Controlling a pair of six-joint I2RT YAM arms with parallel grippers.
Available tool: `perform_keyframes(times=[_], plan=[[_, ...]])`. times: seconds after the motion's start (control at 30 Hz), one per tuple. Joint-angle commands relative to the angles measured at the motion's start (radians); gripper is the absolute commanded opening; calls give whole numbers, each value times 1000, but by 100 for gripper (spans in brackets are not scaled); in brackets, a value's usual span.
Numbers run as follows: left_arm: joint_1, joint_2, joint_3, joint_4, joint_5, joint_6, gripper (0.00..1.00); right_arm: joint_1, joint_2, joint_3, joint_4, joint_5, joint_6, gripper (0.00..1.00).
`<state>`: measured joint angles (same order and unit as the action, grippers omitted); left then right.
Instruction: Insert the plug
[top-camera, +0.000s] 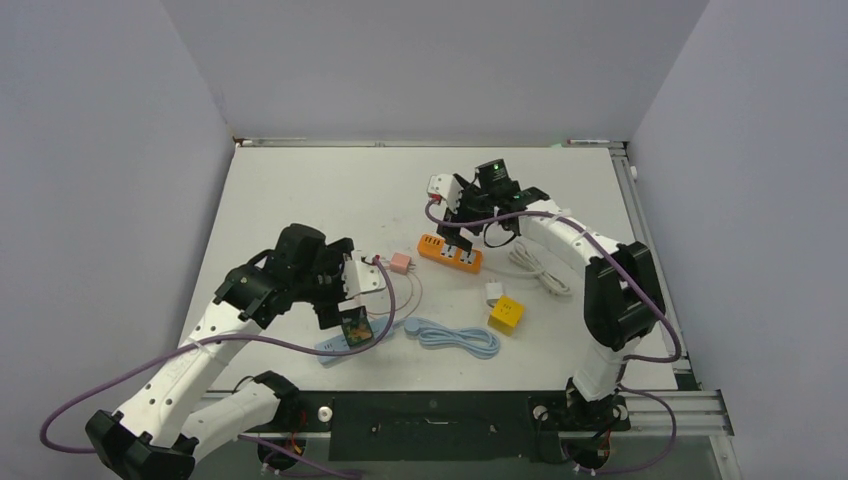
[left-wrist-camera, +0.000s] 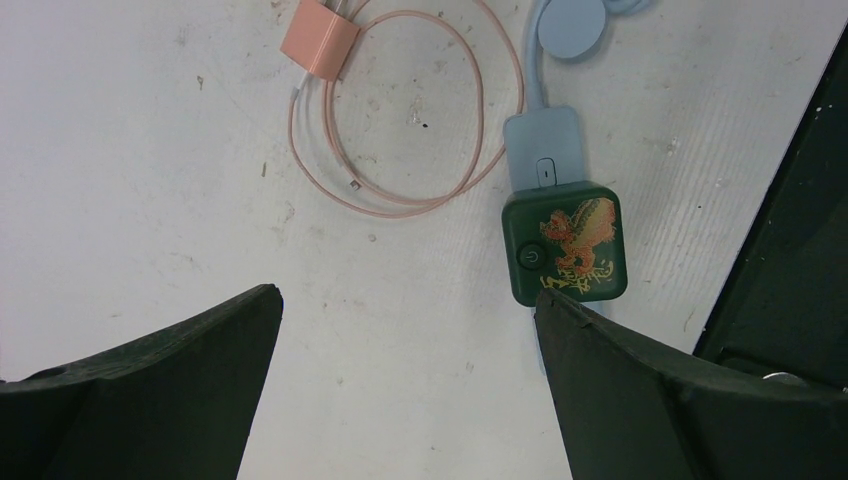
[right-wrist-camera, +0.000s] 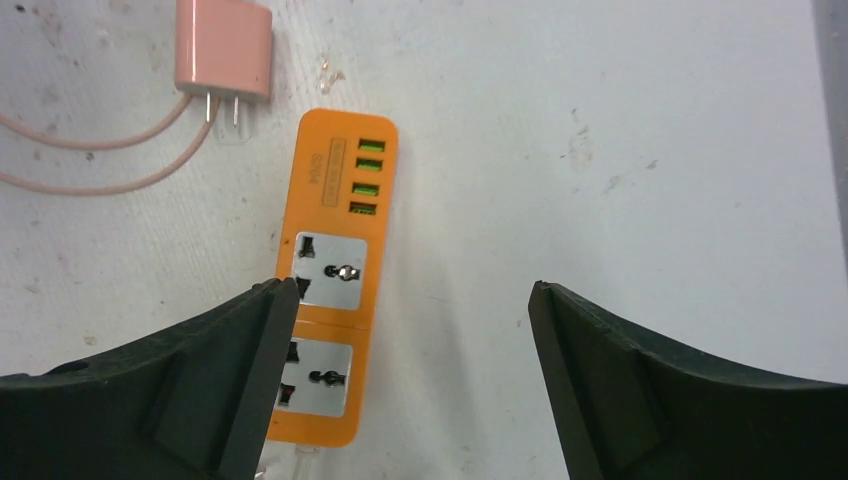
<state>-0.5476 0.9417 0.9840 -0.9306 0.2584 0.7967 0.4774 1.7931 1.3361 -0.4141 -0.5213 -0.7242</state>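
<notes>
We are holding the left gripper (left-wrist-camera: 405, 300) spread wide with nothing in it. One of its fingers (left-wrist-camera: 650, 390) is showing right at the lower edge of a dark green adapter (left-wrist-camera: 565, 243) with a gold dragon picture, and we cannot tell whether they are touching. The right gripper (right-wrist-camera: 412, 290) is likewise gaping and empty, hanging over the orange power strip (right-wrist-camera: 332, 200).

The left arm is rising from its base with a bent elbow, wrist pointing down at the near left of the table (top-camera: 300, 190). The right arm is reaching far across and folding back at the wrist above the strip.

The pink plug (right-wrist-camera: 222, 45) is lying flat on the table just beside the strip's USB end, its two prongs bare and in no socket, its pink cable (left-wrist-camera: 400, 208) looping away.
</notes>
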Motion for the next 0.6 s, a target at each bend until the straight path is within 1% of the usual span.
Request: perform_keyframes(times=[0.0,0.07,0.1,0.2,0.27,0.3,0.4,0.47,0.57], plan=[[6,2,53,29,26,-30,96,-20,-80,34,24,-136,95,90],[6,7,49,40,28,-35,96,-23,-101,21,65,-113,226,90],[6,13,44,53,29,-49,96,-21,-120,12,90,-70,308,90],[8,55,37,125,29,-73,96,-20,-232,-85,211,151,623,90],[9,113,61,166,51,-76,96,-27,-305,-143,197,314,793,90],[9,149,83,182,66,-69,96,-35,-331,-161,162,356,851,90],[5,285,172,201,112,11,96,-75,-412,-234,63,489,956,90],[-6,389,225,214,145,76,96,-158,-456,-290,40,501,1011,90],[-42,513,300,234,148,159,96,-227,-491,-365,55,487,1006,90]])
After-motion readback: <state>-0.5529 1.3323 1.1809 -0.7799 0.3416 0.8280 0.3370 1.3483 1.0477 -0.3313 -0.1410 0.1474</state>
